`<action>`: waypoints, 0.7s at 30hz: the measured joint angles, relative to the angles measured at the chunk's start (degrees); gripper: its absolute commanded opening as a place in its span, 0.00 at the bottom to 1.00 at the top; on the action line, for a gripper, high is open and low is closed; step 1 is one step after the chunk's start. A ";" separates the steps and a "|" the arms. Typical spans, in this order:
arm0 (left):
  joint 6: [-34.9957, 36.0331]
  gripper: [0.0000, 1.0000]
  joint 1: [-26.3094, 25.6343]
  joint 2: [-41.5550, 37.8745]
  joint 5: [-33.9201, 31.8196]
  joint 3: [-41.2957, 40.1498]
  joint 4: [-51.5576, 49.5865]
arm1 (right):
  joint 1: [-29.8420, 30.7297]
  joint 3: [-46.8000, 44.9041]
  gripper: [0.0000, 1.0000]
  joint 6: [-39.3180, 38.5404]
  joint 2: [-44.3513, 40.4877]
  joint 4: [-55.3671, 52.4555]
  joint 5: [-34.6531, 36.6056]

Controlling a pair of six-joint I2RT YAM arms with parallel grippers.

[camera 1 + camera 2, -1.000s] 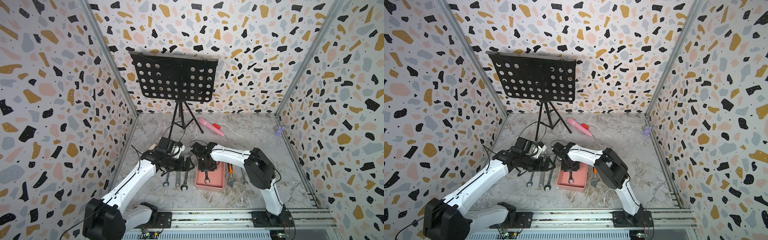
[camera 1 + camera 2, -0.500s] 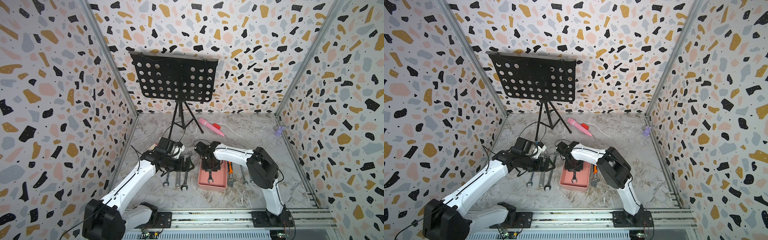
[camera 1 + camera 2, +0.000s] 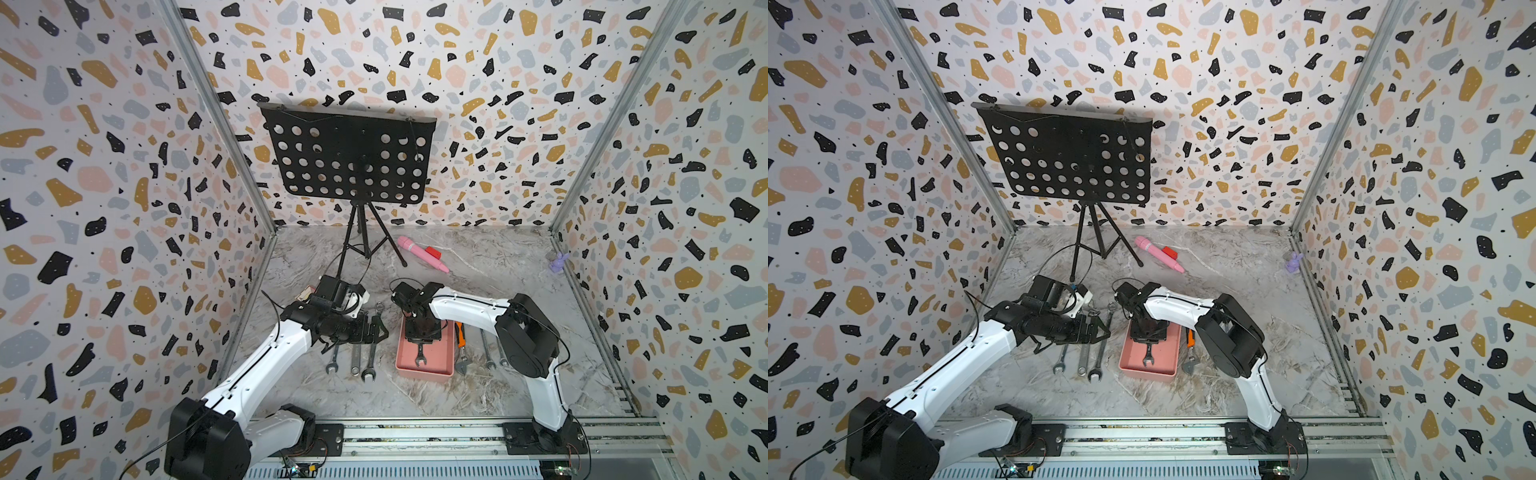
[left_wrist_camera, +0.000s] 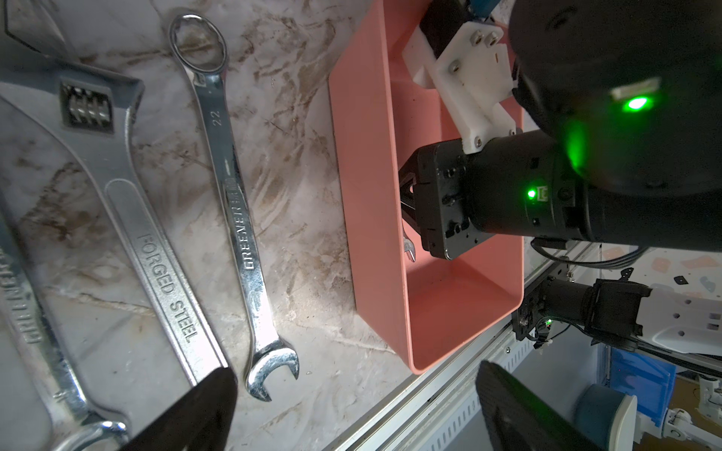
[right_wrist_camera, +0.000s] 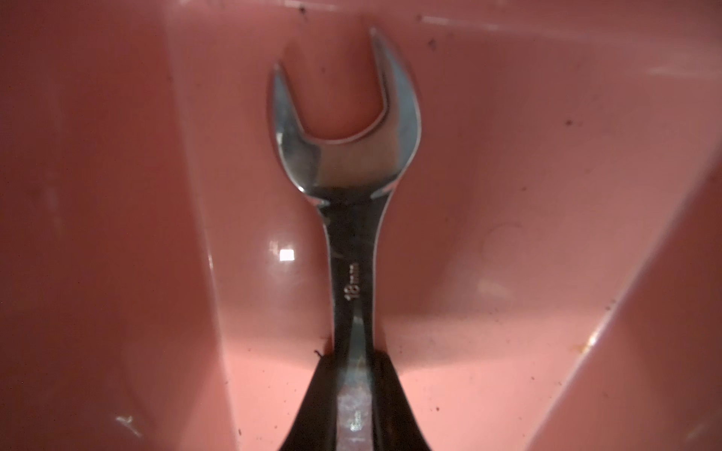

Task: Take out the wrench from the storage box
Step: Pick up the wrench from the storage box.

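We have the right gripper (image 5: 353, 390) pinched on the shank of the wrench (image 5: 344, 156), which lies flat inside the box (image 3: 440, 370), so the grasp looks made and only the lift-out remains, while our left gripper (image 3: 378, 330) hangs wide open beside it

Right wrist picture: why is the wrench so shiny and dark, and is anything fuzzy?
Right wrist view: the wrench gleams inside the dim storage box, a white glare spot sits on the box floor, and the black fingers gripping it are fuzzy. Left wrist view: green lamp glare smears the right arm.
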 measured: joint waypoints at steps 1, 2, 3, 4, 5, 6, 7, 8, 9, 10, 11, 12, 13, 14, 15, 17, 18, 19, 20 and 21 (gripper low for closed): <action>0.00 0.99 0.00 0.00 -0.02 0.00 0.00 | 0.02 0.28 0.00 -0.02 0.04 -0.37 0.11; 0.00 0.99 0.00 0.00 0.00 0.00 0.00 | 0.07 0.39 0.00 0.00 0.04 -0.55 0.39; 0.00 0.99 0.00 0.00 0.00 0.00 0.00 | 0.07 0.44 0.00 0.02 0.04 -0.68 0.74; 0.02 0.99 0.00 0.00 0.00 0.00 0.00 | 0.09 0.46 0.00 0.07 0.02 -0.79 1.05; 0.00 0.99 0.00 0.00 0.00 0.00 0.00 | 0.13 0.50 0.00 0.15 0.02 -0.85 1.31; 0.02 0.99 0.00 0.02 0.00 0.00 0.00 | 0.17 0.52 0.00 0.22 -0.02 -0.94 1.42; 0.00 0.99 0.00 0.07 0.00 0.00 0.00 | 0.22 0.52 0.00 0.28 -0.11 -1.05 1.60; 0.00 0.99 0.00 0.11 0.00 0.00 0.00 | 0.22 0.52 0.00 0.42 -0.22 -1.46 1.86; 0.00 0.99 0.00 0.13 0.02 0.00 0.00 | 0.22 0.52 0.00 0.48 -0.33 -1.92 2.12; 0.00 0.99 0.00 0.17 0.02 0.00 0.00 | 0.22 0.50 0.00 0.50 -0.52 -2.34 2.45; 0.00 0.99 0.00 0.24 0.02 0.00 0.00 | 0.22 0.50 0.00 0.50 -0.83 -2.64 2.69; 0.00 0.99 0.00 0.31 0.02 0.00 0.00 | 0.22 0.48 0.00 0.52 -1.20 -2.91 2.86; 0.00 0.99 0.00 0.35 0.04 0.00 0.00 | 0.28 0.48 0.00 0.52 -1.79 -3.21 3.13; 0.00 0.99 0.00 0.39 0.04 0.00 0.00 | 0.35 0.48 0.00 0.52 -2.51 -3.45 3.39; 0.00 0.99 0.00 0.39 0.04 0.00 0.00 | 0.39 0.48 0.00 0.52 -3.32 -3.63 3.72; 0.00 0.99 0.00 0.39 0.04 0.00 0.00 | 0.44 0.48 0.00 0.57 -4.87 -3.96 4.02; 0.00 0.99 0.00 0.39 0.04 0.00 0.00 | 0.44 0.48 0.00 0.68 -5.70 -4.15 4.11; 0.00 0.99 0.00 0.39 0.04 0.00 0.00 | 0.46 0.48 0.00 0.70 -6.27 -4.33 4.20; 0.00 0.99 0.00 0.39 0.04 0.00 0.00 | 0.48 0.48 0.00 0.72 -6.95 -4.50 4.28; 0.00 0.99 0.00 0.39 0.04 0.00 0.00 | 0.55 0.48 0.00 0.74 -7.50 -4.63 4.39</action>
